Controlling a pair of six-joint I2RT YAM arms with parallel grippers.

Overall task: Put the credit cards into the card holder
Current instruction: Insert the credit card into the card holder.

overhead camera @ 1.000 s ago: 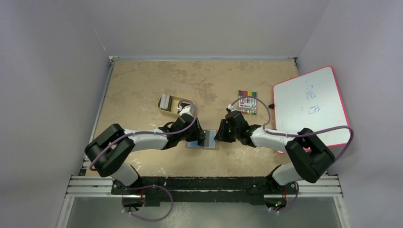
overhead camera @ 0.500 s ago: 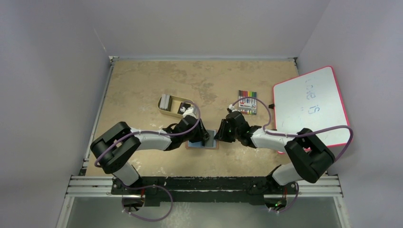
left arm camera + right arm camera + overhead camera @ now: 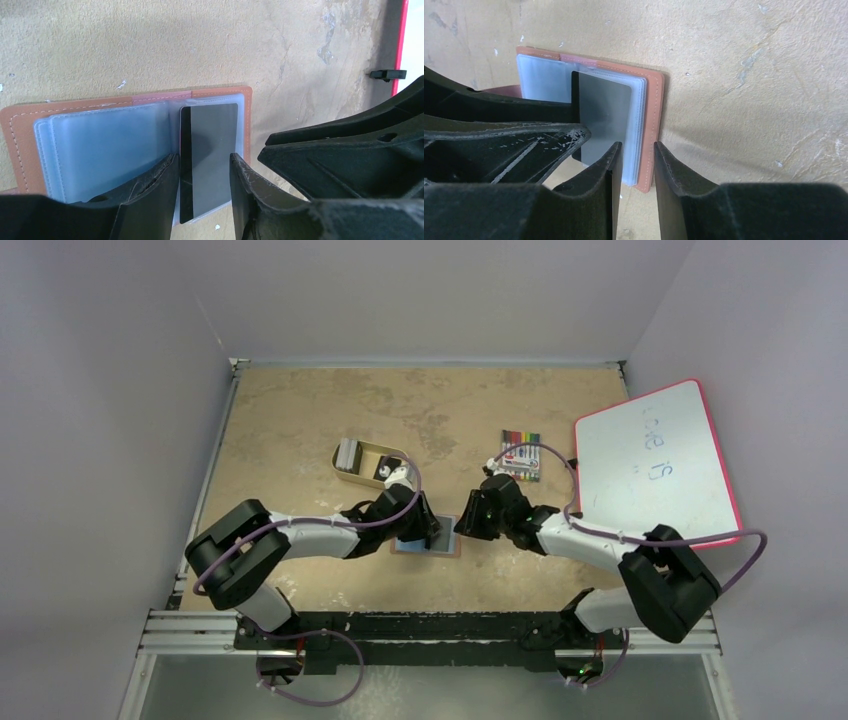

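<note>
**On the tan tabletop, both hands meet over the open card holder**

A mottled tan tabletop (image 3: 300, 420) sits between plain grey walls. Near the middle of its front half, the brown leather card holder (image 3: 20, 140) lies open and flat, its blue-grey clear pockets facing up.

A dark credit card (image 3: 210, 145) with a black stripe along one long edge rests on the holder's right-hand page. Its far end reaches the top of the pockets and its near end stops just within the holder's near edge. Whether that far end is inside a pocket cannot be told.

The left hand (image 3: 204, 159) straddles this card, one finger along each long side. The fingers stand a card's width apart. The views do not settle whether they press on the card's edges or merely flank it.

The right hand (image 3: 637, 146) comes in from the other side, just beside the left one. Its fingers are a narrow gap apart over the holder's right border, and nothing is visibly pinched between them.

Further back and to the left is a tan oval tray (image 3: 375, 475) with a pale grey stack (image 3: 347, 453) at one end. A pack of coloured markers (image 3: 520, 454) lies behind the right hand. A red-framed whiteboard (image 3: 650, 460) overhangs the right edge of the tabletop.
</note>
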